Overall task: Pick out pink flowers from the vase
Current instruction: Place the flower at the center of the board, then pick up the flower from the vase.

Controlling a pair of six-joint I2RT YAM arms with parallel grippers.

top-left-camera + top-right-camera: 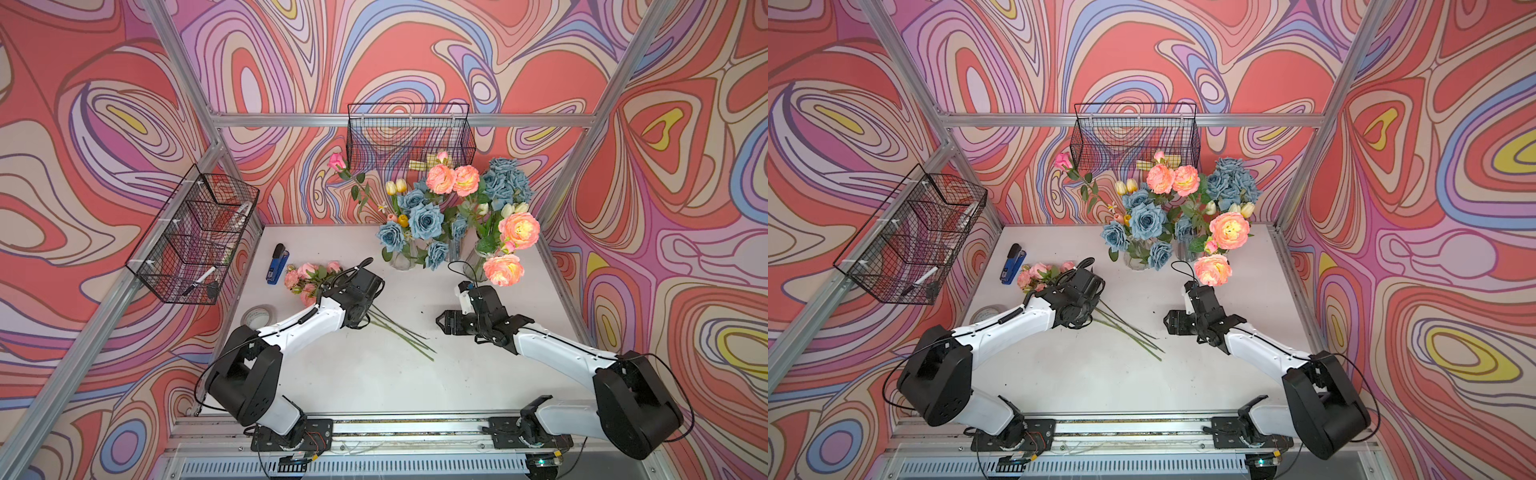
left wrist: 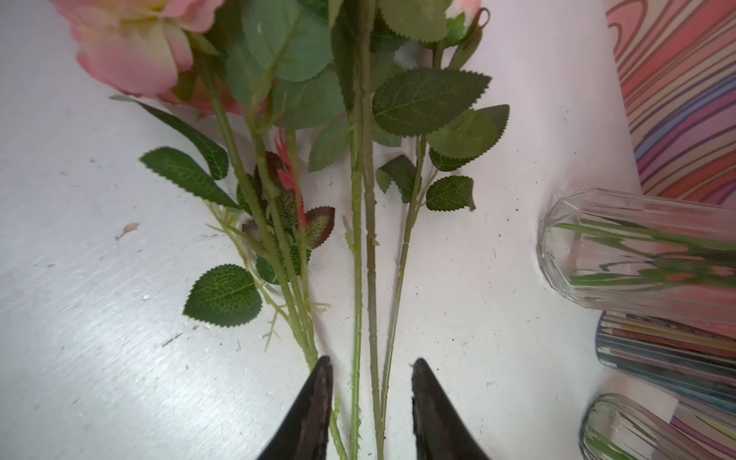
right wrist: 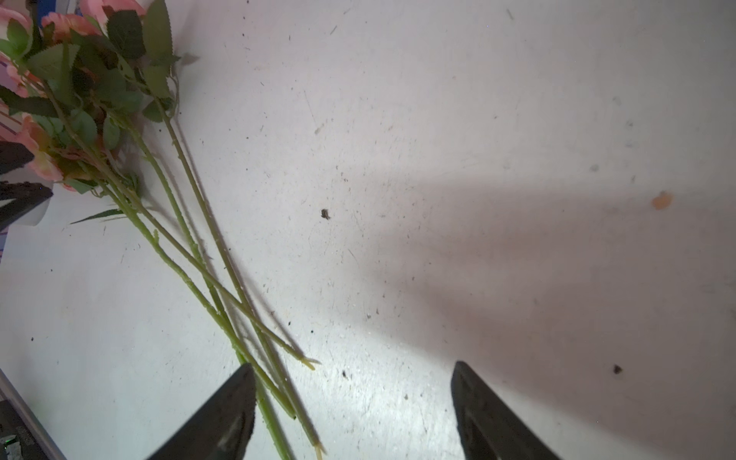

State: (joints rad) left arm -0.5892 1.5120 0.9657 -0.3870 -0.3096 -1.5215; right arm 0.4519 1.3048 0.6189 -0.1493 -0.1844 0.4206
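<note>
- Left gripper [image 2: 368, 364]: jaws part-spread, low over the table [image 2: 99, 318], straddling stems [image 2: 372, 278] of the pile. A gap shows on each side, so nothing is pinched.
- Right gripper [image 3: 354, 370]: spread wide and empty over bare table. The cut stem ends lie just beside one finger.
- Pink flowers already out: pile [image 1: 307, 276] lying on the table at left, just right of the stapler [image 1: 276, 266], stems trailing near-right.
- Pink flowers in the vases:
  - a pair at the far side [image 1: 453, 179];
  - two big blooms at right [image 1: 518, 230] and [image 1: 503, 269], the nearer one hanging out just past the right wrist;
  - a magenta rose [image 1: 336, 161] leaning out far-left of the left bouquet.
- Handling, my read:
  - Light and top-heavy.
  - The fabric petals are soft and will crush.
  - The stems are thin, fairly stiff and smooth, so they will likely twist or slip in a loose pinch.
- Where to grip: bare stem below the leaves, near the vase [image 1: 476, 257] rim. Never grip the bloom.
- Risk: leaves may snag the blue roses [image 1: 424, 220]. The glass vase looks light and could tip, so pull along the stem axis.
</note>
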